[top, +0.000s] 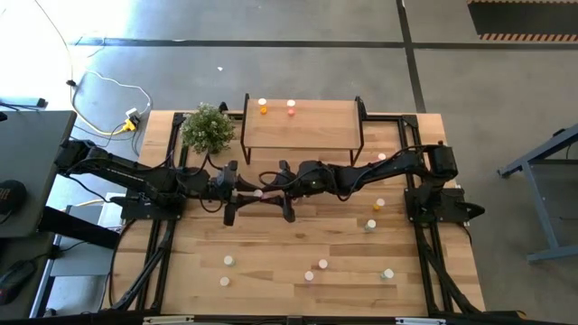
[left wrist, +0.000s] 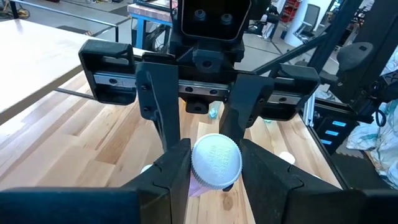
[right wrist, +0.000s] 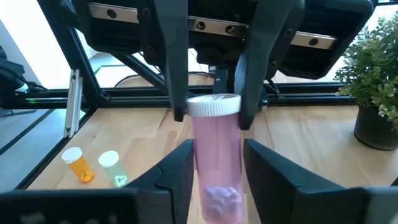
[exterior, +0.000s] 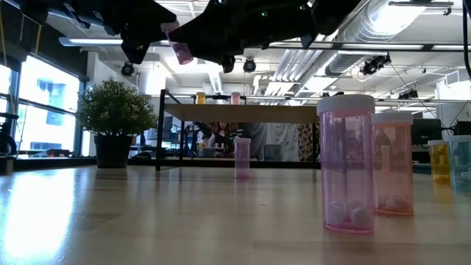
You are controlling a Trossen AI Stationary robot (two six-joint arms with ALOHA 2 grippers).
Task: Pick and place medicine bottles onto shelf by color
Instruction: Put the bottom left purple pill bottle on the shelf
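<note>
Held the pink bottle (right wrist: 214, 140) in mid-air over the middle of the table (top: 298, 248), in front of the shelf (top: 302, 128). Clamped it at the cap end with the left gripper (left wrist: 215, 163) and held the right gripper (right wrist: 216, 173) partly open around its body. Risked twisting or dropping it if both pulled together, or if the left let go before the right was firm.
</note>
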